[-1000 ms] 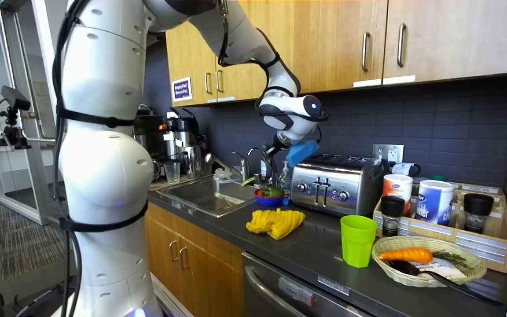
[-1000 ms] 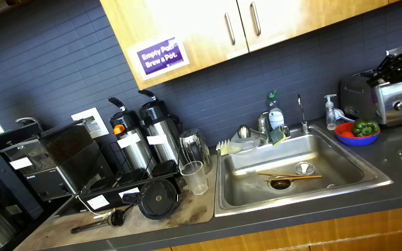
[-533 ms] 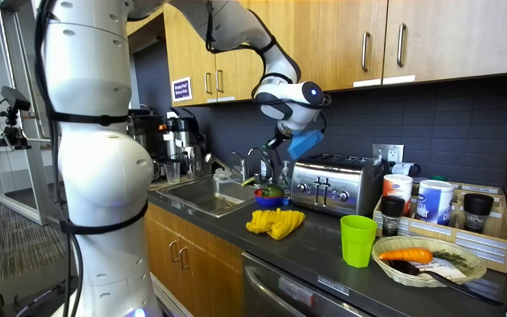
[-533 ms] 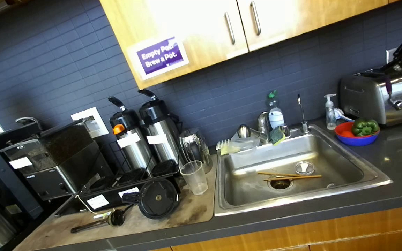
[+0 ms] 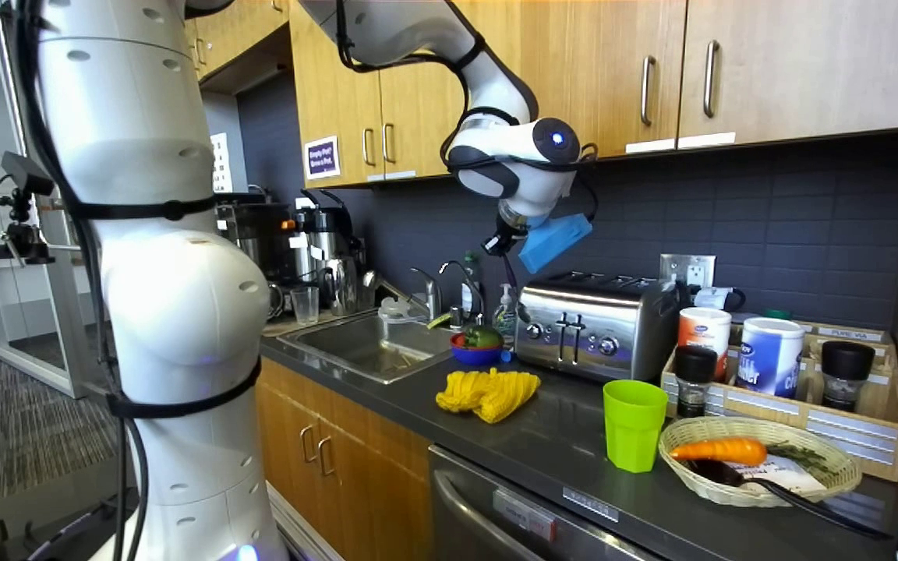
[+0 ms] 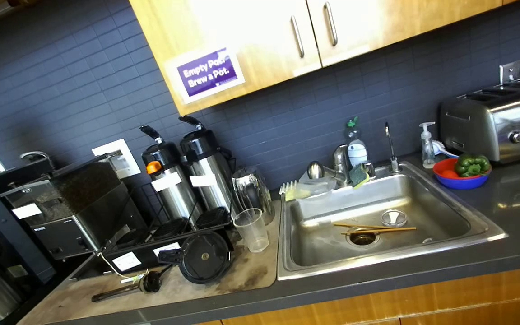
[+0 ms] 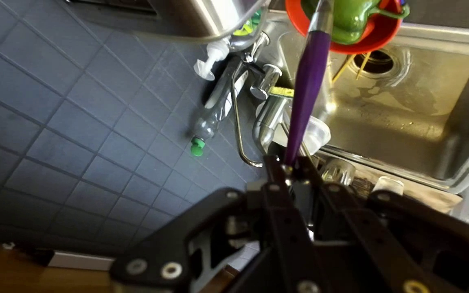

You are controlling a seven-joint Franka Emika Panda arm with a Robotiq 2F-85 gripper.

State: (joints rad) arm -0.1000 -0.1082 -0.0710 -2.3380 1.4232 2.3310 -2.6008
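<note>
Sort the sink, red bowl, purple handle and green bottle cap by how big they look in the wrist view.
1. The sink, largest.
2. The purple handle and red bowl, unranked: the handle looks nearer the camera, and the top edge cuts off the bowl.
3. The green bottle cap, smallest.

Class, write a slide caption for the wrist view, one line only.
Jaws closed on a purple handle, with a green pepper in a red bowl and a steel sink beyond.
</note>
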